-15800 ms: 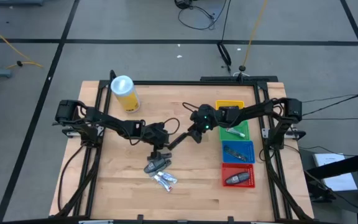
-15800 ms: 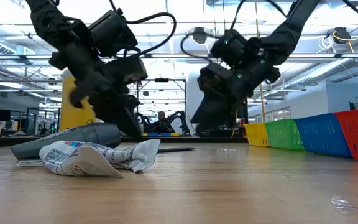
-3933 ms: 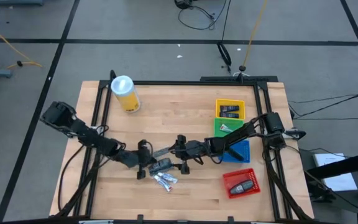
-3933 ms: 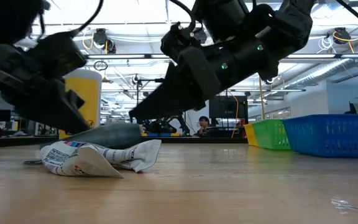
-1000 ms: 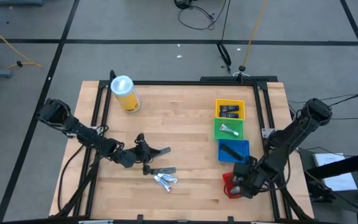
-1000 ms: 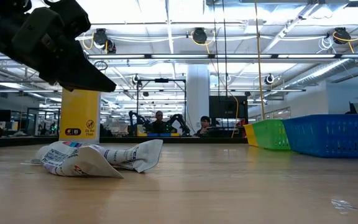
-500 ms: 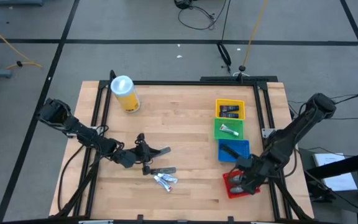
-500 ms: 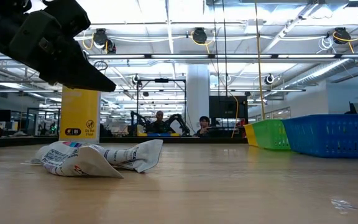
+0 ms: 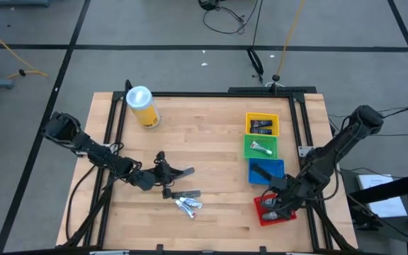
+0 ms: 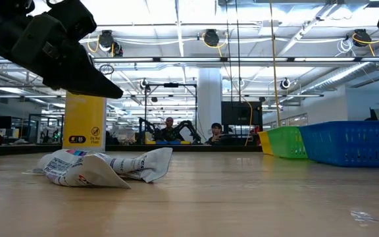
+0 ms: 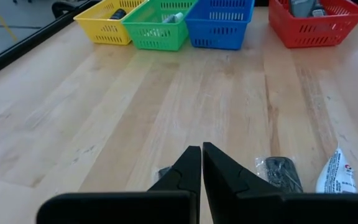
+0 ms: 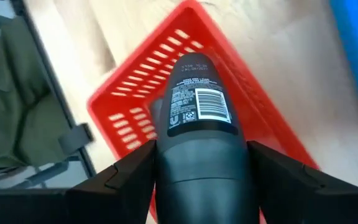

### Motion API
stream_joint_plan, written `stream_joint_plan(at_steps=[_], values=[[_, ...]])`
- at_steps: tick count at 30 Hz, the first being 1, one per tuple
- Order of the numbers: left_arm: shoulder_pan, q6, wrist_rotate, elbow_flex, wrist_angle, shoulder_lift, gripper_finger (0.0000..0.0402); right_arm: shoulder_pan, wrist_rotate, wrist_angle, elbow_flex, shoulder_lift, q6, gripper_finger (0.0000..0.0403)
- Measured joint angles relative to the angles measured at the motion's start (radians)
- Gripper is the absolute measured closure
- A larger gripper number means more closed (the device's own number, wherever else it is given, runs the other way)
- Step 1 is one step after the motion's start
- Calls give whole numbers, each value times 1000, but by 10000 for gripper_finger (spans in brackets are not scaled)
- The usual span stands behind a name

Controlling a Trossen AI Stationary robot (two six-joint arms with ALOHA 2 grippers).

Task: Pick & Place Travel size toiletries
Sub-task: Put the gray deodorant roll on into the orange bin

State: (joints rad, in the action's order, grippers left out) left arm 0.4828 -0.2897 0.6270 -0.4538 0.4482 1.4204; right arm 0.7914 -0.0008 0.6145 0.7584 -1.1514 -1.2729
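My right gripper [image 9: 278,205] hangs over the red tray [image 9: 263,212] at the table's near right, shut on a dark grey tube [image 12: 201,118] with a barcode label. My left gripper [image 11: 201,150] hovers shut and empty above the table's left middle [image 9: 188,171]. Just nearer than it, a dark flat pack [image 9: 186,193] and silvery-white sachets [image 9: 188,206] lie flat on the wood. The low view shows a crumpled sachet [image 10: 97,168] lying there too. My right gripper pinches the dark tube's two sides [image 12: 166,165] between its two fingers [image 12: 126,174]. The fingers slant down from above and lie along the tube. Its labelled end [image 12: 197,74] sticks out past the fingertips toward the red tray [image 12: 126,106]; whether it touches the tray I cannot tell.
Yellow [image 9: 262,125], green [image 9: 262,147] and blue [image 9: 266,171] trays stand in a row at the right, far of the red one, each with small items inside. A tall yellow canister [image 9: 142,106] stands at the far left. Bare wood lies in the middle.
My right gripper has picked up the dark tube from the table's middle and carried it over the red tray. My left gripper has risen and shifted sideways.
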Motion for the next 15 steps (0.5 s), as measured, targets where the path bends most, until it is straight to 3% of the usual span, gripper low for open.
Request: stream_joint_plan(at_steps=[5, 11, 13, 15], values=[[0, -6, -1, 0, -2, 0, 382, -19, -8, -73, -66, 1, -12, 163], [0, -8, -2, 0, -2, 0, 382, -56, -103, -77, -92, 1, -40, 102], [1, -8, -11, 0, -2, 0, 382, -83, -162, -77, -87, 6, -14, 89], [1, -8, -18, 0, -2, 0, 382, -93, -156, -87, -70, 20, 0, 84]])
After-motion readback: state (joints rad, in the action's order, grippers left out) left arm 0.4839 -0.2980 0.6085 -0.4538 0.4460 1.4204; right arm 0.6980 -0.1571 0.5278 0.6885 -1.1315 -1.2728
